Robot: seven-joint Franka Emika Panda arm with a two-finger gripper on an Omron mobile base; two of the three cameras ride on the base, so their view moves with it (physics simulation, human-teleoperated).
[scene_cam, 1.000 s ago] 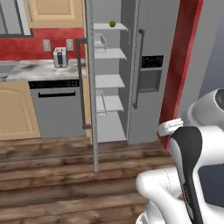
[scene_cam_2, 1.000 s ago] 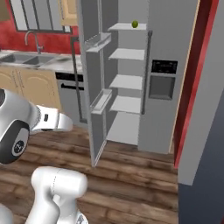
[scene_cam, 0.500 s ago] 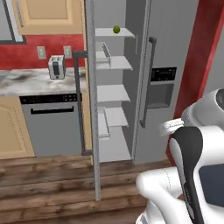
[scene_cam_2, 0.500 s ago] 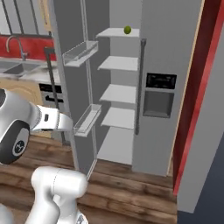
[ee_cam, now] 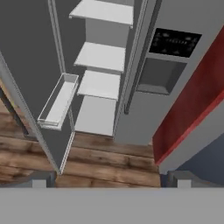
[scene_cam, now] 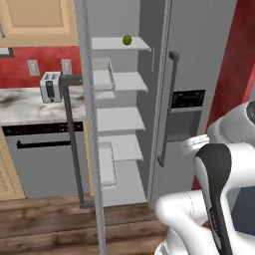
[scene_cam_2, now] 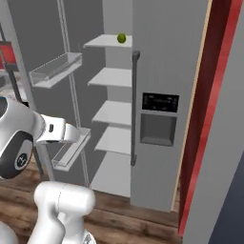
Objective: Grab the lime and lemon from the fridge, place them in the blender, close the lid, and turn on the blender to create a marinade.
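Fridge (scene_cam: 199, 60): left door (scene_cam: 84, 124) swung fully open, right door shut with dispenser panel (scene_cam_2: 159, 119) on its front. Pale shelves (scene_cam: 119, 119) exposed inside, stacked one above another. Clear door bins (scene_cam_2: 56, 70) mounted on inner face of open door, one high, one low (scene_cam_2: 71, 147).

One small green fruit (scene_cam: 127, 40) resting on top shelf, right of its centre, clear of the walls. Same fruit (scene_cam_2: 121, 38) seen from right base view about midway back on top shelf. Lime or lemon: cannot tell from colour alone at this size. Lower shelves bare.

Gripper (ee_cam: 109, 179): fingers spread wide, gripping nothing. Fingertips (ee_cam: 39, 180) visible at bottom of hand view, well apart, aimed at lower fridge shelves and wood floor (ee_cam: 100, 162). Well short of fridge interior, no contact with door or shelves.

Toaster (scene_cam: 50, 85) standing on marble counter (scene_cam: 25, 107) left of fridge, against red wall. Grey appliance with black handle (scene_cam: 45, 144) below counter. Long dark bar handle (scene_cam: 72, 144) of open door in front of it.
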